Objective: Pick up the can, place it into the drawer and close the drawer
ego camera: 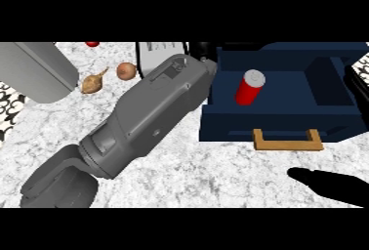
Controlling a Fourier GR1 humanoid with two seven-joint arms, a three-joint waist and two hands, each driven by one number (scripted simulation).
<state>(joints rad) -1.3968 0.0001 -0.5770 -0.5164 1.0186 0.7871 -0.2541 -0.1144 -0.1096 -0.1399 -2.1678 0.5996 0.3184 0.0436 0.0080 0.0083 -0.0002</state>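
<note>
One red can [249, 88] sits in my open blue drawer [238, 124].
My left hand [203, 52] is near the drawer's far left corner; I cannot tell its fingers.

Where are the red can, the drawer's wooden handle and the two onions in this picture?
red can [248, 90]: head view, on its red side, standing inside the open drawer.
wooden handle [287, 145]: head view, on its front bar.
onions [126, 71]: head view, on the rounder one; the other lies to its left.
</note>
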